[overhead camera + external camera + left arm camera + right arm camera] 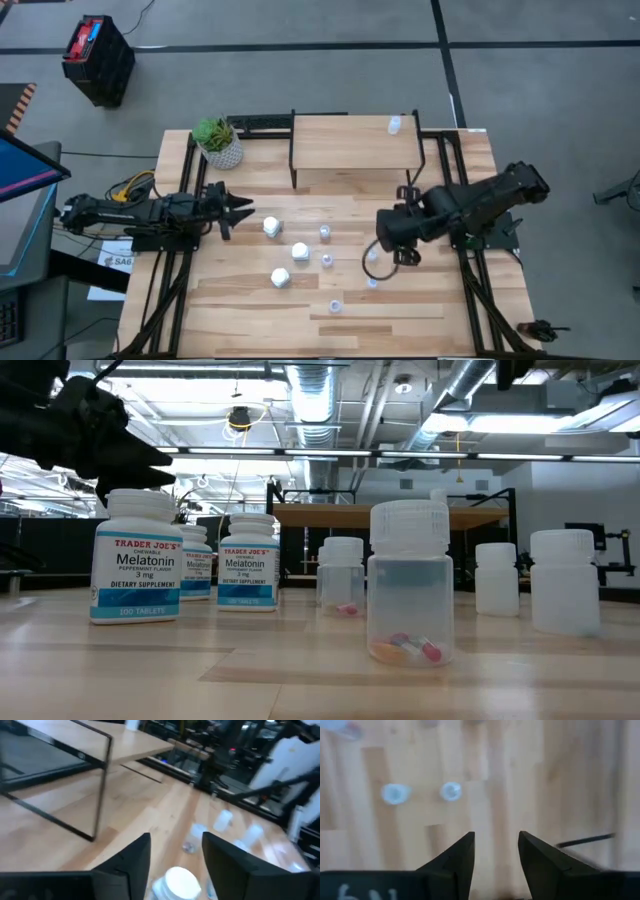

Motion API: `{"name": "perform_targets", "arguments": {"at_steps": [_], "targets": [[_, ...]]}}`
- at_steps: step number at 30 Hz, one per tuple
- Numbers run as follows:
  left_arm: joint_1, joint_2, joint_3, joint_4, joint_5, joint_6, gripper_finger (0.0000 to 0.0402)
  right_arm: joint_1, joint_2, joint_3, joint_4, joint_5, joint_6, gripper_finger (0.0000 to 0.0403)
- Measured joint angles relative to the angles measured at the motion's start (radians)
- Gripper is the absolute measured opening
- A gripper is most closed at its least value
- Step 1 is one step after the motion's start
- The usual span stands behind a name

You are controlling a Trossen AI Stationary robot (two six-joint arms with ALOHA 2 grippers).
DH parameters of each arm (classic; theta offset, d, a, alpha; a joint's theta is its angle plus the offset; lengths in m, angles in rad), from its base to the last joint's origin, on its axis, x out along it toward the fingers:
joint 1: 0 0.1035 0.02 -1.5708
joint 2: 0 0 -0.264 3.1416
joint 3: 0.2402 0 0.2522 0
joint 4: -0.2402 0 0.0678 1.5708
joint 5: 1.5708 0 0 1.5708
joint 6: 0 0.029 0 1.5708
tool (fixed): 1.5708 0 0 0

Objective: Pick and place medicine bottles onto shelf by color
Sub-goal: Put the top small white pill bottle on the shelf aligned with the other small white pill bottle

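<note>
Three chunky white bottles (270, 227), (300, 250), (280, 278) and several small translucent bottles (326, 233) stand upright on their bases mid-table. One small bottle (394, 125) stands on the shelf (350, 145) at the far edge. My left gripper (238, 212) is open and empty, level, just left of the nearest white bottle (176, 882). My right gripper (388, 238) is open and empty, pointing down over the table, with small bottles (451, 791), (395, 793) ahead of it. The low view shows the Melatonin labels (137, 560) of the white bottles.
A white patterned plant pot (220, 148) stands at the far left, beside the shelf. The shelf's thin black legs (100, 795) rise close ahead of my left gripper. Bare planks lie along the table's near edge (400, 330).
</note>
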Motion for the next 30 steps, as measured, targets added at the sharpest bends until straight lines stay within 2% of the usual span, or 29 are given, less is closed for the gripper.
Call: {"name": "perform_targets", "arguments": {"at_steps": [4, 7, 12, 20, 26, 30], "targets": [[0.000, 0.068, 0.104, -0.001, -0.030, 0.080, 0.0178, 0.032, 0.000, 0.000, -0.001, 0.168, -0.019, 0.0165], [0.000, 0.156, 0.193, -0.086, -0.046, 0.095, 0.0178, 0.033, 0.000, 0.000, 0.000, 0.210, -0.019, 0.0161], [0.000, 0.357, 0.313, -0.272, -0.083, 0.027, 0.0178, 0.014, 0.012, 0.000, 0.038, 0.211, -0.006, 0.0155], [0.000, 0.558, 0.426, -0.310, -0.083, -0.005, 0.0178, 0.007, 0.010, 0.000, 0.109, 0.201, 0.032, 0.0158], [0.000, 0.601, 0.460, -0.307, -0.084, -0.006, 0.0178, -0.005, 0.010, 0.000, 0.130, 0.115, 0.038, 0.0210], [0.000, 0.601, 0.461, -0.307, -0.082, -0.006, 0.0178, -0.020, 0.010, 0.000, 0.134, 0.107, 0.087, 0.0253]]}}
